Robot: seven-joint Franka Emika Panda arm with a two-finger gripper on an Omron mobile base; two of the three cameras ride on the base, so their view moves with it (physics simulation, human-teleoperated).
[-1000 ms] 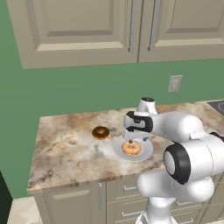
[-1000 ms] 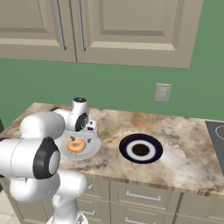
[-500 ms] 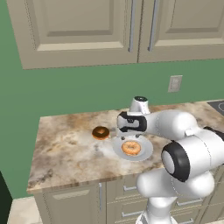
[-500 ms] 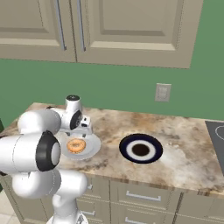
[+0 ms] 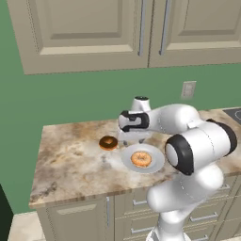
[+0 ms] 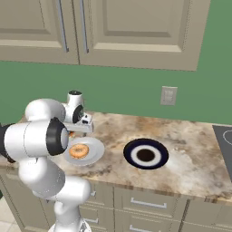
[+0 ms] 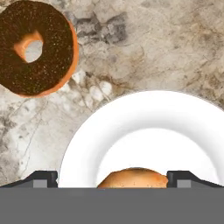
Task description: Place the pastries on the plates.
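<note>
Orange-glazed donut [image 5: 140, 159] rests on the white plate [image 5: 155, 164] while the bent arm's empty, spread jaws hover just behind it.

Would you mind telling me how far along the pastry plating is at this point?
About halfway. Done: the orange-glazed donut lies on the white plate. In hand: nothing; the gripper hangs open and empty beside that plate. Left: the chocolate donut sits on the counter, and the navy plate holds nothing.
</note>
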